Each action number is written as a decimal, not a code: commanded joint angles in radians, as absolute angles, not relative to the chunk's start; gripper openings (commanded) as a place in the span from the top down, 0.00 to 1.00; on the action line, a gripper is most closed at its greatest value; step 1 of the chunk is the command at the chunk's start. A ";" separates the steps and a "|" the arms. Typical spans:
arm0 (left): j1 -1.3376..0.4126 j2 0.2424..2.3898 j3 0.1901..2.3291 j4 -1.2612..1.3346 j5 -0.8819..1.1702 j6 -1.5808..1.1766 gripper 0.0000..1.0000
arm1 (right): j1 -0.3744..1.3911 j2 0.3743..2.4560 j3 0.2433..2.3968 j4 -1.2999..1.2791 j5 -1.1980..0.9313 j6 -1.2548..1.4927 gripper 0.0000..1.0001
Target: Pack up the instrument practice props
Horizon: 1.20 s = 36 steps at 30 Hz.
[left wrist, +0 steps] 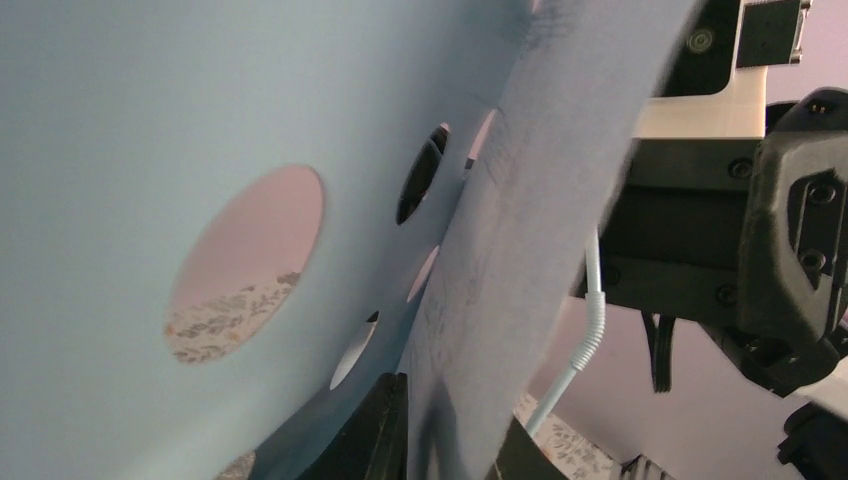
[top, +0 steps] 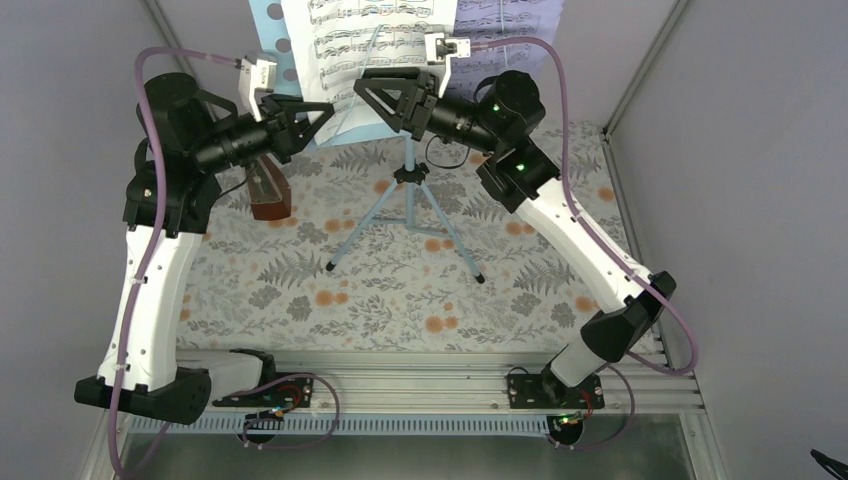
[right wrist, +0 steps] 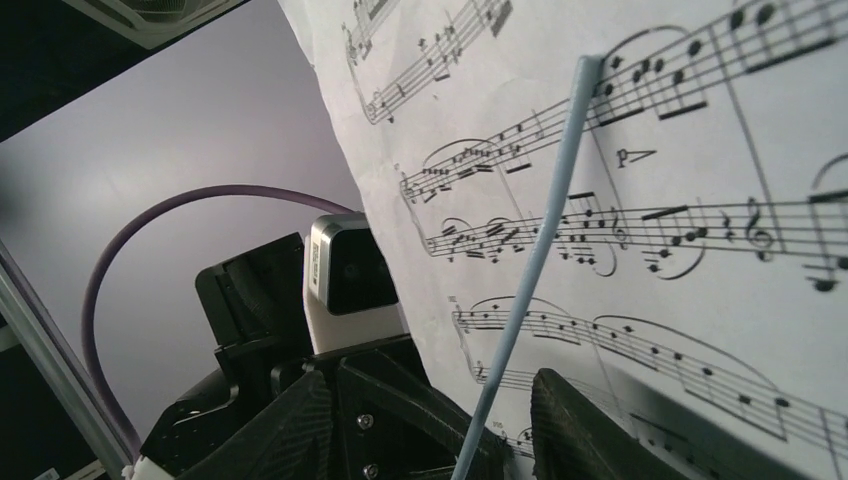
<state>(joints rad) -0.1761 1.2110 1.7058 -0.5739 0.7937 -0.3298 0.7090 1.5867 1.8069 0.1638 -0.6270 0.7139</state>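
Floral cloth (top: 400,300) covers the table. The left gripper (left wrist: 450,440) straddles the pages' (left wrist: 520,250) left edge, fingers nearly together; I cannot tell whether they pinch. The right gripper (right wrist: 450,430) stands apart around the wire (right wrist: 540,240). The pages rise upright, on the stand (top: 407,195). The metronome (top: 270,195) sits under the left arm.

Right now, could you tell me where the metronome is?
Top view: the metronome stands on the floral cloth, left of the music stand, partly behind the left arm.
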 commanded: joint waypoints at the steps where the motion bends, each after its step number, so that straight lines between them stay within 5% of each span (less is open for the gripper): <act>1: -0.186 1.214 1.724 -0.568 0.771 -0.316 0.89 | 0.732 1.610 1.858 0.192 -0.579 0.743 0.55; 4: -0.186 1.210 1.721 -0.576 0.756 -0.309 0.97 | 0.736 1.615 1.860 0.203 -0.539 0.747 0.60; 10: -0.186 1.208 1.711 -0.584 0.759 -0.304 0.98 | 0.736 1.621 1.860 0.234 -0.503 0.750 0.67; 18: -0.188 1.206 1.709 -0.584 0.773 -0.296 0.98 | 0.737 1.655 1.911 0.201 -0.500 0.711 0.96; 30: -0.184 1.182 1.720 -0.574 0.681 -0.309 0.97 | 0.737 1.629 1.831 0.287 -0.492 0.698 0.96; 36: -0.184 1.192 1.705 -0.572 0.708 -0.312 0.98 | 0.737 1.655 1.856 0.260 -0.474 0.722 0.70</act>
